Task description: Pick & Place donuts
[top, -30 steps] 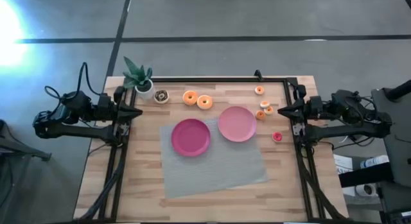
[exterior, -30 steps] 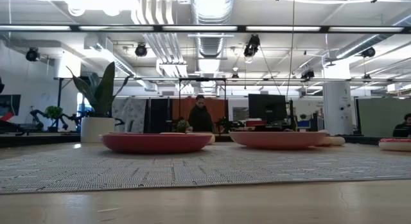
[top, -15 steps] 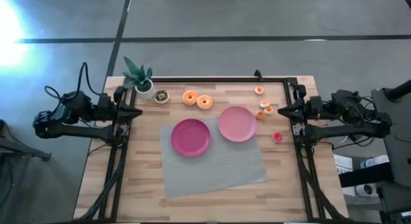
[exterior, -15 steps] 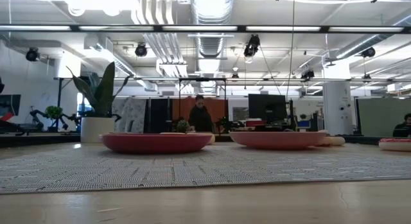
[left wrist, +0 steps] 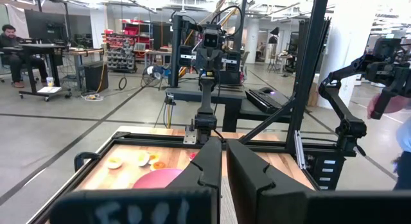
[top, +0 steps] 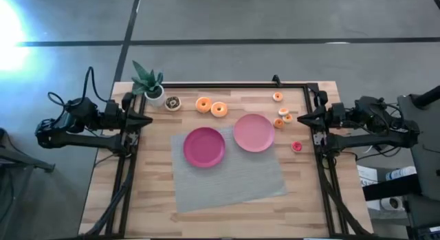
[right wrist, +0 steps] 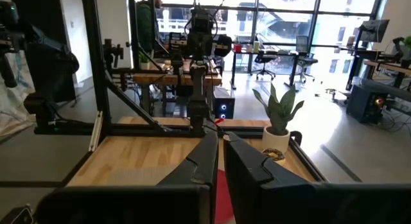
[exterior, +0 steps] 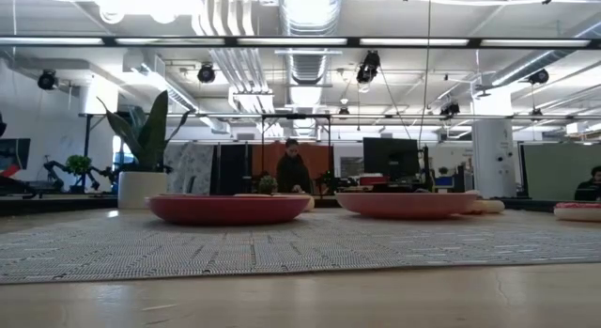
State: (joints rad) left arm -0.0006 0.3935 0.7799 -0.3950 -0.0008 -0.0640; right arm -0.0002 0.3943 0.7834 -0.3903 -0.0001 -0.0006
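Near the far edge lie three larger donuts: a dark brown one beside the plant and two orange ones. Several tiny donuts lie at the right: one far back, a cluster beside the pink plate, a red one nearer. A magenta plate and a pink plate rest on a grey mat. My left gripper waits shut and level at the table's left edge. My right gripper is shut at the right edge, empty like the left.
A small potted plant stands at the far left corner. A black frame runs along the far edge and both sides of the wooden table. In the low view a person stands far off in the room.
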